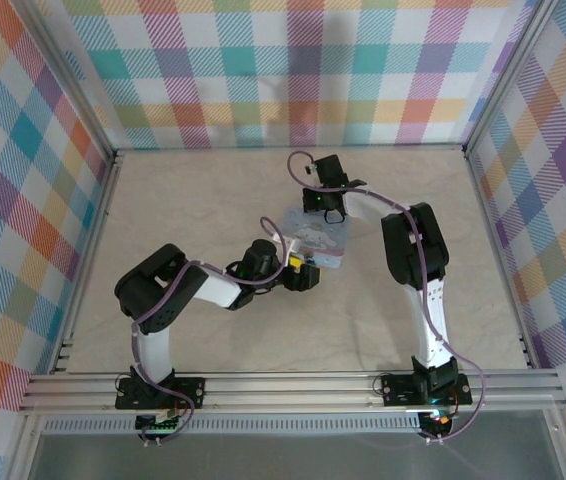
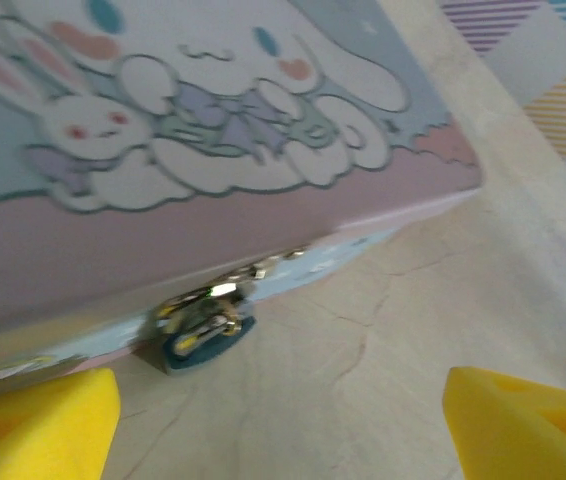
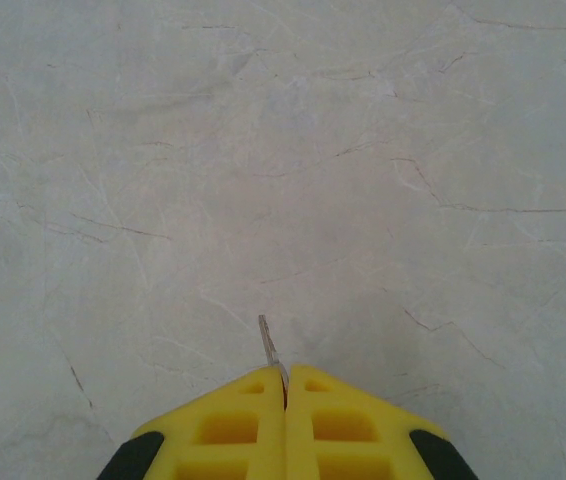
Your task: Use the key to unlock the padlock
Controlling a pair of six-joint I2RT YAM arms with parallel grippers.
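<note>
Where the pastel tin (image 2: 263, 230) sits on the worktop (image 2: 393, 370), we see the padlock (image 2: 203, 328) hanging at its near edge, w/ the left pincer (image 2: 281, 425) spread wide just before it, nothing btwn. Tin lid's down, contents hidden; lid art = white cartoon rabbits. At the tin's far side the right pincer (image 3: 285, 385) is pinched on the key (image 3: 267, 342), tip poking out.

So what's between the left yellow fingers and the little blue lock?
Just bare table in the left wrist view, between the open left gripper and the padlock.
</note>
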